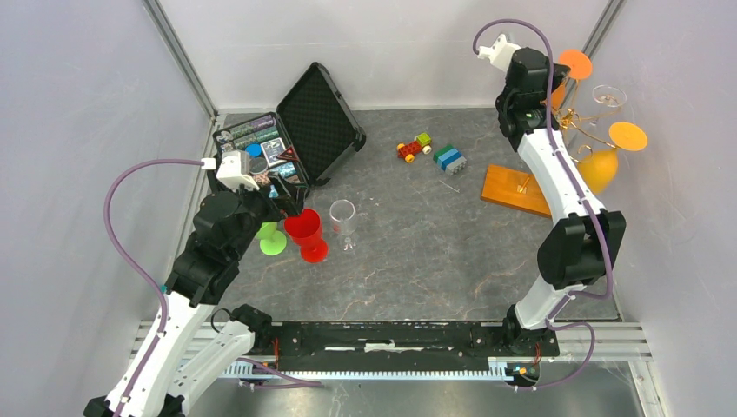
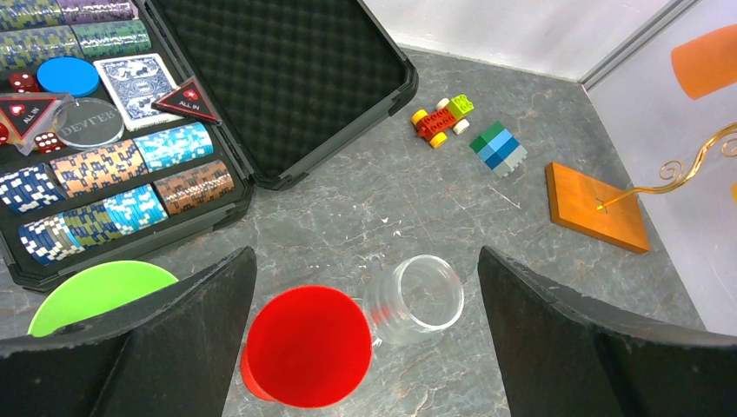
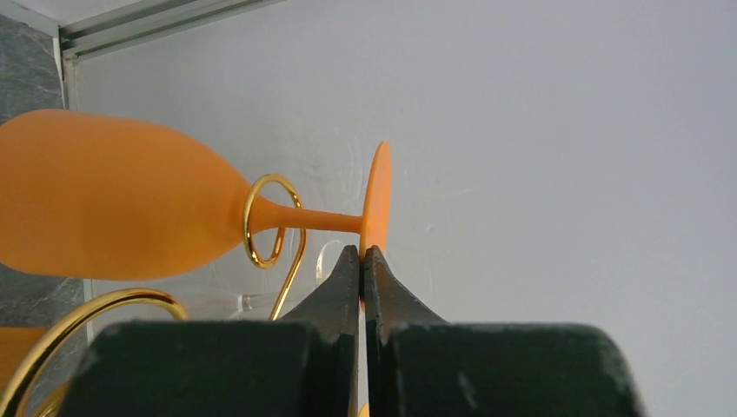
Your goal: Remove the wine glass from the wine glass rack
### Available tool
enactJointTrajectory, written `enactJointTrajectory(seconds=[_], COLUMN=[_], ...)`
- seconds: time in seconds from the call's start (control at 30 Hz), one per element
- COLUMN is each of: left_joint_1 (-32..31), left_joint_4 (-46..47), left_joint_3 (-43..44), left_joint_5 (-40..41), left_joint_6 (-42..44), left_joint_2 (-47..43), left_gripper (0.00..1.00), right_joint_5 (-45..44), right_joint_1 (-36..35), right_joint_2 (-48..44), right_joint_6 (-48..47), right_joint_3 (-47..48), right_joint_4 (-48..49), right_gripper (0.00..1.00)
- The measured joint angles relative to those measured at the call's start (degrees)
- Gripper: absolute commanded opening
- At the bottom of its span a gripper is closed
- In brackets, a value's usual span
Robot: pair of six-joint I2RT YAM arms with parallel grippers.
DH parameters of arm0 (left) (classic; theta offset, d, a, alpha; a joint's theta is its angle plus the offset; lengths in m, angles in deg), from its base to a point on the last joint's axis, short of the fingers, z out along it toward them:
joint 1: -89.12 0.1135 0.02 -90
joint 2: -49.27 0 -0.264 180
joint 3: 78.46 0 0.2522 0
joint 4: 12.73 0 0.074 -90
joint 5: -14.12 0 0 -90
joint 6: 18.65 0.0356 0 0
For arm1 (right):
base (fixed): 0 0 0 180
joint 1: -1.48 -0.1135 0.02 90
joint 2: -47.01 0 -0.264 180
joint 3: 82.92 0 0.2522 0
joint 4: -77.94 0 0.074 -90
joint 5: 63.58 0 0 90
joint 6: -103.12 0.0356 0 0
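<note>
The wine glass rack (image 1: 584, 120) is a gold wire tree on an orange-brown wooden base (image 1: 514, 189) at the right wall. An orange wine glass (image 3: 113, 195) hangs upside down in a gold loop (image 3: 265, 221) by its stem. My right gripper (image 3: 361, 254) is shut on the rim of that glass's foot (image 3: 376, 187). From above, the same foot (image 1: 574, 63) shows beside the right wrist, with the fingers hidden. A second orange glass (image 1: 601, 168) and a clear one (image 1: 608, 94) also hang there. My left gripper (image 2: 365, 256) hangs open over the table, holding nothing.
A red glass (image 2: 308, 343), a clear glass (image 2: 417, 295) and a green one (image 2: 91, 291) stand under the left gripper. An open black case (image 1: 291, 139) of poker chips lies at the back left. A toy car (image 1: 414, 147) and a block stack (image 1: 449, 158) sit mid-table.
</note>
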Motion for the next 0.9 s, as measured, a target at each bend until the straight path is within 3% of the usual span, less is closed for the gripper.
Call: enactJointTrajectory(seconds=[0.9], left_joint_1=[0.7], left_joint_4=[0.4], left_joint_3=[-0.1], left_joint_5=[-1.7], left_joint_6=[0.0], left_joint_2=[0.9], left_gripper=[1.00], right_joint_5=[1.0], right_joint_1=[2.7], right_joint_2=[3.3], right_joint_6=[2.1], right_joint_3=[-0.5], right_joint_4=[4.4], right_gripper=[0.00])
